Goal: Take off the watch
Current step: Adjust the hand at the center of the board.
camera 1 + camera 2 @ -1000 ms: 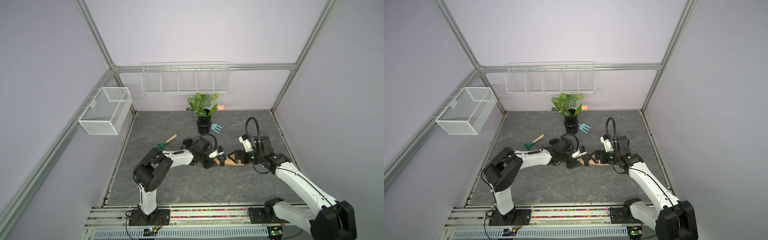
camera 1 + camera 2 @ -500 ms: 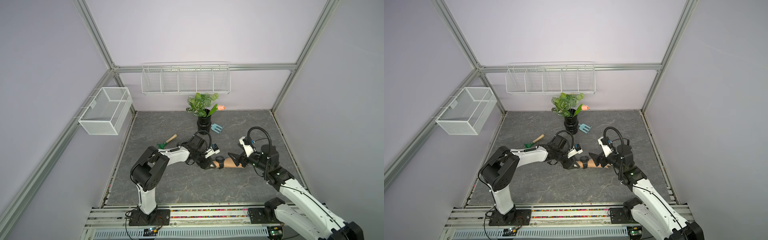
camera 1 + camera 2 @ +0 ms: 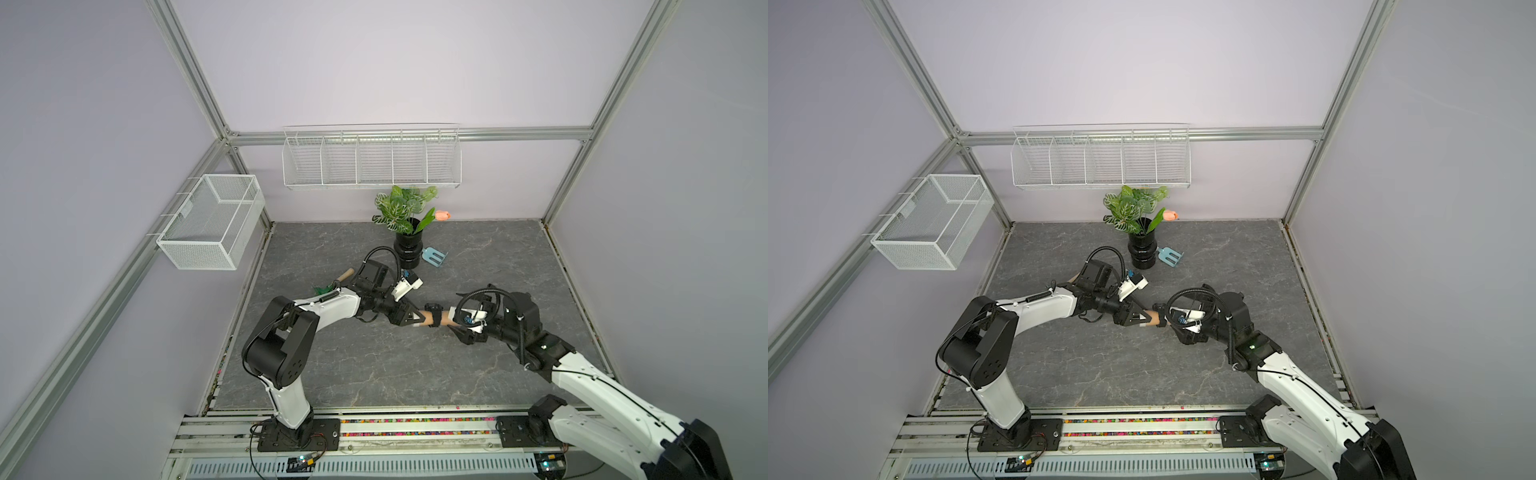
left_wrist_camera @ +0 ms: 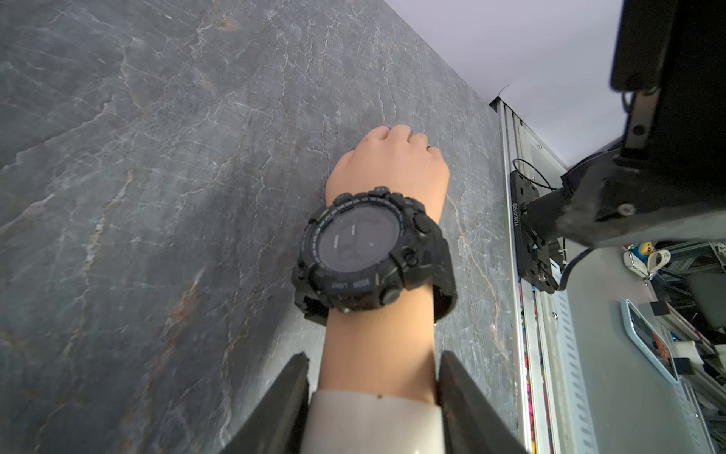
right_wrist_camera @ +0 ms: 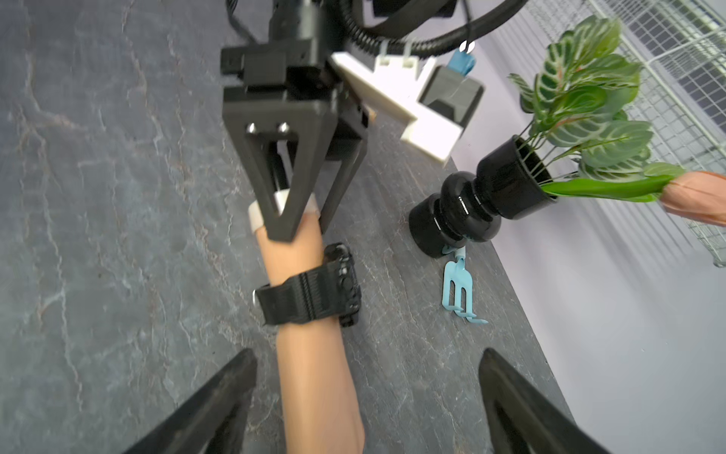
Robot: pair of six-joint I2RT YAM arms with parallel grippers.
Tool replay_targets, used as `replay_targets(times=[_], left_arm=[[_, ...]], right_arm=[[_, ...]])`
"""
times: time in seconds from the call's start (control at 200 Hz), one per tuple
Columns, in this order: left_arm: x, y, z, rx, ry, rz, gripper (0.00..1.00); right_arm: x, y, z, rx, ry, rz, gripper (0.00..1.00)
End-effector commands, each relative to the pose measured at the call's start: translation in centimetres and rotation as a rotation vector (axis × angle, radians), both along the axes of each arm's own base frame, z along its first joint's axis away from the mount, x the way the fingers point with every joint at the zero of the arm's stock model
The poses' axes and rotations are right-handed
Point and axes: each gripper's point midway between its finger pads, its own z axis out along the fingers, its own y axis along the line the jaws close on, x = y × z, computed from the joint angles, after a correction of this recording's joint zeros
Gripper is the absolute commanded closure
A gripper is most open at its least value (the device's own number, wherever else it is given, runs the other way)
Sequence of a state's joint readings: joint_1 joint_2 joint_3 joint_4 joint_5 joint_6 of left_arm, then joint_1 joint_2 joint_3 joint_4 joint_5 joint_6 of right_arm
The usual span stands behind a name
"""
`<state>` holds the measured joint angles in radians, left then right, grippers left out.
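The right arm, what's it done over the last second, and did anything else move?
The right gripper turned by the fist end of the mannequin hand; its jaws are wide open around that end, not gripping. The left gripper stayed clamped on the forearm, lifting and turning the hand. The watch is still strapped on.

Watch (image 4: 363, 251): all-black, chunky round case with side buttons, dark dial, ribbed rubbery strap (image 5: 304, 300) fastened snug around the tan mannequin wrist (image 4: 377, 346), dial facing the back wall, sitting mid-table between the two arms in both top views (image 3: 433, 309) (image 3: 1160, 308).
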<state>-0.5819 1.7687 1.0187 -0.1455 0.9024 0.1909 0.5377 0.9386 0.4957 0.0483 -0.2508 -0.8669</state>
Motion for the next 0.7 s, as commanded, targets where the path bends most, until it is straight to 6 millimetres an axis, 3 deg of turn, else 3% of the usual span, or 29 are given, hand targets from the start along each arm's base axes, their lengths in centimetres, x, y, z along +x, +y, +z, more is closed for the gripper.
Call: replay_targets(times=[0.0,0.305,0.455,0.695], left_arm=[[-0.3,-0.4,2.1,-0.083,-0.014,-0.04,0.96],[-0.2,-0.1,2.1,-0.083,-0.033,-0.026,1.0],[-0.1,-0.1,2.1,-0.086,-0.032,-0.026,1.0],[-0.3,0.0,2.3,-0.099,-0.04,-0.027,1.0]], right_arm=[[-0.2,-0.3,-2.9,-0.133,-0.032,0.046,0.11],[1.0,-1.7,-8.1,-0.36,-0.048,0.011,0.07],[2.3,-1.7,-8.2,-0.362,-0.096,-0.038,0.0],[2.3,-0.9,-9.7,-0.35,-0.026,-0.021,0.29]])
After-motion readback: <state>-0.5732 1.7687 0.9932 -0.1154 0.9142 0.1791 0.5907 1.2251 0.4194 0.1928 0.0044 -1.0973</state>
